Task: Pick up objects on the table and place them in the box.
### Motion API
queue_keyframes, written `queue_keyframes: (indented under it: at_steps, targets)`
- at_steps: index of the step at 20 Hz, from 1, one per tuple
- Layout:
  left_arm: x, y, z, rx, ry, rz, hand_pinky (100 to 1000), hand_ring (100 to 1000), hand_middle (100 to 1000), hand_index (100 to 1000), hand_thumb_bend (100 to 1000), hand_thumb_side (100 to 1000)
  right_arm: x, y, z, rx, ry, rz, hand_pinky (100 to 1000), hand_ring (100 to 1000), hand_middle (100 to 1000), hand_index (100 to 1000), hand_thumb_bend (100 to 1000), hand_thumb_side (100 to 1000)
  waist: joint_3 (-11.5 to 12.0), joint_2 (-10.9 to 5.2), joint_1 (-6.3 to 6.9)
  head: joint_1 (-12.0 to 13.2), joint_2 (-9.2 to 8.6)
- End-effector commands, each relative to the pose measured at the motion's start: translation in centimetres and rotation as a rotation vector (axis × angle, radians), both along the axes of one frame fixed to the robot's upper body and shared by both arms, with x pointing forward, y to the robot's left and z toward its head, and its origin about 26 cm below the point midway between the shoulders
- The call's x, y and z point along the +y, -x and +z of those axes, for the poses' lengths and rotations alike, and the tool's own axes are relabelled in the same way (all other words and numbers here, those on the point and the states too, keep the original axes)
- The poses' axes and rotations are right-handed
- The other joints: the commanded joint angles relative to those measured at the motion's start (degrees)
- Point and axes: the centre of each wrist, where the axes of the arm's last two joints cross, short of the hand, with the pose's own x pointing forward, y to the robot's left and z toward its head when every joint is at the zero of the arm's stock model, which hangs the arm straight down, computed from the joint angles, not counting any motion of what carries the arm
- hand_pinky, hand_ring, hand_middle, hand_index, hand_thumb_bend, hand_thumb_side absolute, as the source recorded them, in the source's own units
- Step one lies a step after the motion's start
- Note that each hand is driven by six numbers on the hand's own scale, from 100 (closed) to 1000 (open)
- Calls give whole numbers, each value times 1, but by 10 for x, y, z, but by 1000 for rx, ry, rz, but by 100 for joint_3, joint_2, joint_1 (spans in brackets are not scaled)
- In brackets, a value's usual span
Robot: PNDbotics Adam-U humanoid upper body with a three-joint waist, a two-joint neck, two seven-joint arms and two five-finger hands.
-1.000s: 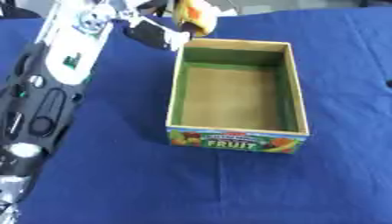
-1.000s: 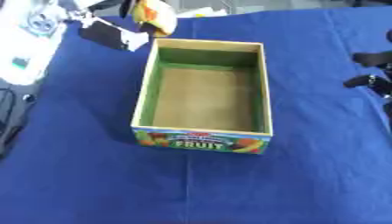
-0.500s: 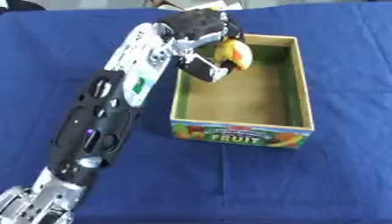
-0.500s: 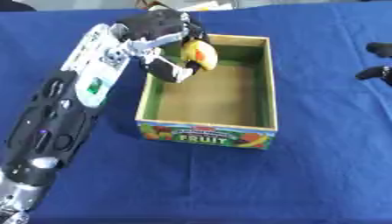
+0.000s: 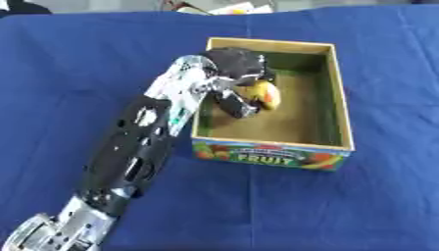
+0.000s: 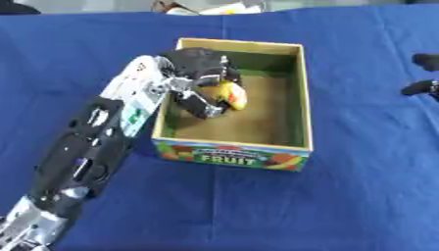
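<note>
A cardboard box (image 5: 341,98) with a green inside and a "FRUIT" label on its front stands on the blue cloth. My left hand (image 5: 233,73) reaches over the box's left wall and is curled round a yellow-orange fruit (image 5: 262,94), which hangs low inside the box near its brown floor. Whether the fruit touches the floor I cannot tell. My right hand (image 6: 424,73) shows only as dark fingers at the right edge of the right eye view, well away from the box.
The blue cloth (image 5: 77,63) covers the whole table. Some pale objects (image 5: 225,8) lie at the far edge beyond the cloth. My left arm (image 5: 137,152) stretches diagonally from the lower left corner to the box.
My left hand has carried the fruit from above the box's far left corner down into the box. The camera has also shifted.
</note>
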Motion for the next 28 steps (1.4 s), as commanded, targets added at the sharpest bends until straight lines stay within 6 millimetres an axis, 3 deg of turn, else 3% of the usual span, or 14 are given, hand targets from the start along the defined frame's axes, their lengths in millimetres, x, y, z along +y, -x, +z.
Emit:
queue_keyframes:
  at_steps: [1, 4, 5, 7, 8, 10, 13, 15, 18, 21, 26, 28]
  targets:
    - [-4, 0, 10, -39, -7, -15, 374, 563, 559, 756, 100, 250, 1, 1, 9, -32, 17, 9, 590, 808, 610, 902, 100, 1000, -9, -94, -33, 18, -72]
    - [-4, -1, 9, -41, -9, -15, 377, 565, 560, 761, 100, 251, 1, 1, 9, -32, 17, 9, 590, 808, 610, 902, 100, 1000, -11, -93, -33, 20, -74]
    - [-6, -1, 9, -39, -24, -16, 443, 647, 651, 909, 100, 267, 2, 1, 9, -32, 16, 10, 590, 808, 610, 902, 100, 1000, -27, -90, -34, 34, -88]
    - [-9, -1, 9, -46, -56, -13, 476, 693, 698, 956, 100, 389, 3, 1, 9, -30, 14, 13, 590, 808, 610, 901, 100, 1000, -41, -87, -37, 48, -102]
    - [-10, -1, 9, -54, -68, -12, 476, 693, 698, 956, 100, 389, 3, 1, 9, -30, 13, 14, 590, 808, 610, 901, 100, 1000, -43, -87, -38, 52, -105]
    - [-10, 0, 12, -76, -95, -6, 568, 781, 785, 1000, 225, 547, 3, 1, 9, -28, 12, 16, 590, 809, 610, 901, 100, 1000, -53, -87, -39, 58, -107]
    - [-10, 1, 15, -114, -134, 2, 600, 811, 821, 1000, 308, 664, 4, 0, 10, -27, 12, 15, 591, 809, 609, 901, 100, 1000, -53, -95, -35, 48, -89]
    - [-10, 1, 16, -133, -143, 3, 608, 817, 829, 1000, 313, 704, 4, 0, 10, -27, 11, 16, 590, 808, 609, 900, 100, 1000, -48, -105, -33, 38, -86]
    - [-8, 3, 20, -163, -104, -10, 605, 813, 823, 1000, 238, 682, 3, 0, 11, -26, 8, 16, 590, 807, 609, 900, 100, 1000, -31, -133, -31, 23, -79]
    - [-5, 8, 32, -203, -17, -37, 592, 791, 800, 1000, 100, 608, 2, 1, 11, -24, 3, 12, 590, 807, 610, 899, 100, 1000, -6, -175, -32, -5, -71]
    - [13, 21, 61, -302, 190, -59, 583, 763, 775, 975, 100, 585, -1, 2, 10, -19, -11, 2, 590, 806, 610, 897, 100, 1000, 79, -251, -49, -115, -33]
    - [27, 25, 70, -337, 293, -40, 558, 713, 732, 921, 100, 545, -2, 2, 10, -17, -16, -2, 590, 806, 610, 897, 100, 1000, 124, -281, -61, -165, -20]
